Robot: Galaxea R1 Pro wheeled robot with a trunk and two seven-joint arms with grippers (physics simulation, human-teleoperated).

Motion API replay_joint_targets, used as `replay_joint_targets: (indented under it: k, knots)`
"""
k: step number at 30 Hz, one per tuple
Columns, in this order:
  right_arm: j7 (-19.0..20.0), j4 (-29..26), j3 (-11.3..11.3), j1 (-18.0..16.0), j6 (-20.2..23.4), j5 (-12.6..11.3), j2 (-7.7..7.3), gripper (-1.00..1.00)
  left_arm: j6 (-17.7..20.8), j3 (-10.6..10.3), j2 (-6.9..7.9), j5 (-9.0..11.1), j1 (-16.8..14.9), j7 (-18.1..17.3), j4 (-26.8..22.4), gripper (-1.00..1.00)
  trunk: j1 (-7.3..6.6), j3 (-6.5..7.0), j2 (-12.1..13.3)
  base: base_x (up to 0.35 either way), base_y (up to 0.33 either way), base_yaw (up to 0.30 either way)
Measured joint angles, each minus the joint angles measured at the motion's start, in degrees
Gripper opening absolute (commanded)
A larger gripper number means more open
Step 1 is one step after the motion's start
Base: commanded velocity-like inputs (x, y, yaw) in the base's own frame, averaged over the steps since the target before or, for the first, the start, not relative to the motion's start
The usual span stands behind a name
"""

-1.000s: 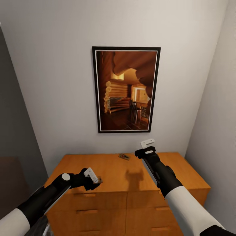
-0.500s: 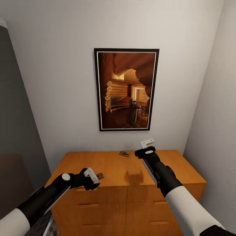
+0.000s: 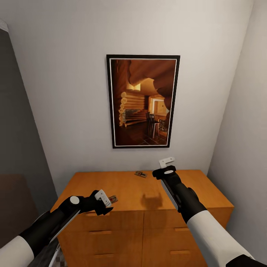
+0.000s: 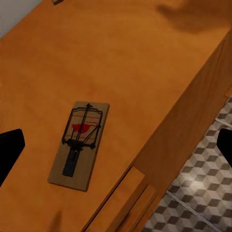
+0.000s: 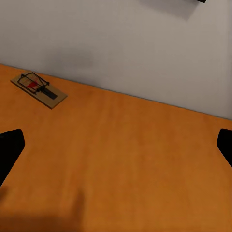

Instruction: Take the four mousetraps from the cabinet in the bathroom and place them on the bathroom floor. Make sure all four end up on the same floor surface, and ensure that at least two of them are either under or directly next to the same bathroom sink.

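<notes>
Left wrist view | mousetrap (image 4: 79,144) flat (long axis roughly along cabinet (image 4: 145,72) edge)

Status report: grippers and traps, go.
Left gripper open above near mousetrap. Right gripper open, empty, far mousetrap ahead. Both traps on cabinet top. Nothing in the way.

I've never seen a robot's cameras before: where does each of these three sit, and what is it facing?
Head view: high on the robot, facing a picture and cabinet; both arms show.
Left wrist view: above the cabinet's front edge, facing a mousetrap; dark fingertips show.
Right wrist view: above the top, facing the wall and the far mousetrap; fingertips show.
Shared: both traps appear in the head view.
</notes>
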Motion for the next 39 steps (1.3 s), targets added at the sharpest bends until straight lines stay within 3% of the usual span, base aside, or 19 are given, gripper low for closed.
replay_joint_targets:
  k: [39]
  knots:
    - [0.0, 1.0, 0.0, 0.0, -0.2, 0.0, 0.00, 1.00, -0.2, 0.1, 0.09, 0.0, 0.0, 0.0, 0.0, 1.00, 0.00, 0.00, 0.0, 0.021, 0.045, 0.000]
